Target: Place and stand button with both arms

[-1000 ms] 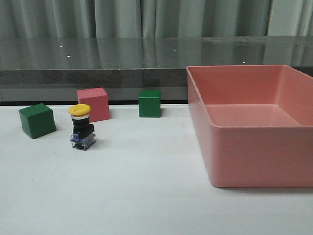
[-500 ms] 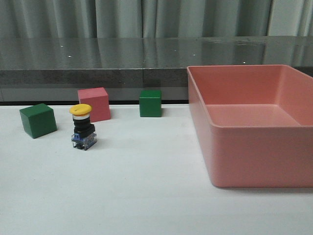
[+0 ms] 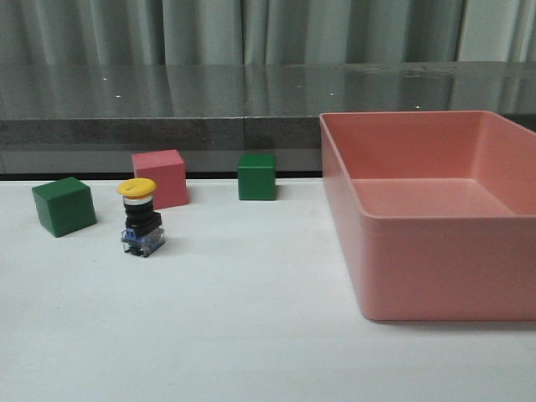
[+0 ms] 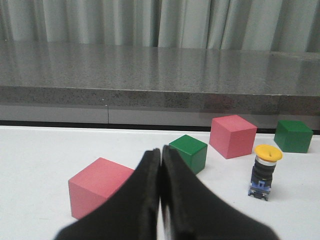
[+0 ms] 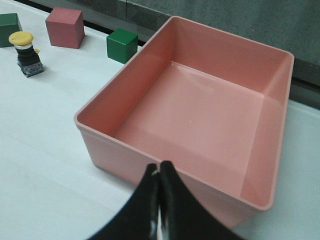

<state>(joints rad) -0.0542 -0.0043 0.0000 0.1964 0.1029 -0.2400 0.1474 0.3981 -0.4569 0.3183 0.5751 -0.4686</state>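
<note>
While button stands upright on white tabletop, yellow cap up, blue-clear base down, no tool touches it. Sits at left of scene, just near-side of pink cube, right of green cube. Second green cube farther right, near back edge. Large pink bin at right. Another pink cube visible only in left wrist view. Left tool fingers pressed together, holding nothing. Right tool likewise pressed together, short of near wall of bin.
</note>
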